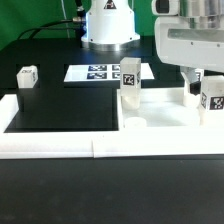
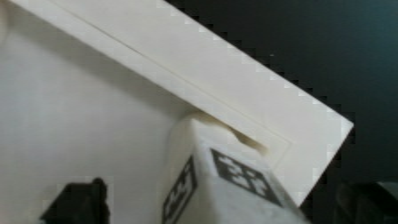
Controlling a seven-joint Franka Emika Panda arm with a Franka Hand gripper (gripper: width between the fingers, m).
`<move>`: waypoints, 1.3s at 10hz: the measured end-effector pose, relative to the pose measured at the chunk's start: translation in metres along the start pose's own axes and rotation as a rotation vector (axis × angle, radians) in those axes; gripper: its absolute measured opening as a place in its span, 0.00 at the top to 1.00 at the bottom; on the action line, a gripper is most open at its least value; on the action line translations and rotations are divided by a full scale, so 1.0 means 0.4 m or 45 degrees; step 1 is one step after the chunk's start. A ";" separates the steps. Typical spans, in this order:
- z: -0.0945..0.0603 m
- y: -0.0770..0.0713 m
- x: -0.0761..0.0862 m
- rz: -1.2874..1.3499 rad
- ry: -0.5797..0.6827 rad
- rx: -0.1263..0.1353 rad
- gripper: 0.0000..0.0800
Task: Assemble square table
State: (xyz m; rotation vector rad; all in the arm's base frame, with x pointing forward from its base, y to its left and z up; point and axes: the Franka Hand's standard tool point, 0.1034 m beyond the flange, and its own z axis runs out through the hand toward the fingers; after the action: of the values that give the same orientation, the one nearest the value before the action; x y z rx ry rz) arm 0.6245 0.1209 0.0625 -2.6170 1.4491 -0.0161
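Note:
The white square plate (image 1: 160, 112) lies flat at the exterior view's right. One tagged leg (image 1: 130, 80) stands upright at its far left corner. A second tagged leg (image 1: 212, 100) stands on the plate at the right, under my gripper (image 1: 207, 88). In the wrist view this leg (image 2: 231, 180) sits between my dark fingers (image 2: 80, 200) on the plate (image 2: 89, 110). The gripper (image 2: 228, 205) is open around it, with bare plate showing between one finger and the leg. A third leg (image 1: 27, 77) lies loose on the black table at the left. A fourth leg shows next to the second one.
White border rails (image 1: 60, 140) run along the front and the left side of the black table. The marker board (image 1: 100, 72) lies at the back in front of the robot base (image 1: 108, 25).

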 end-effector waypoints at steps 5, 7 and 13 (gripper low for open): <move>-0.011 -0.010 0.013 -0.837 0.036 -0.027 0.19; -0.011 -0.011 0.015 -0.863 0.045 -0.022 0.22; -0.010 -0.008 0.017 -0.380 0.044 -0.016 0.64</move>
State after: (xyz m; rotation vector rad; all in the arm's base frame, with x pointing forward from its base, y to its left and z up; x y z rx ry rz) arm 0.6305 0.1161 0.0666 -2.8299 1.0575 -0.0856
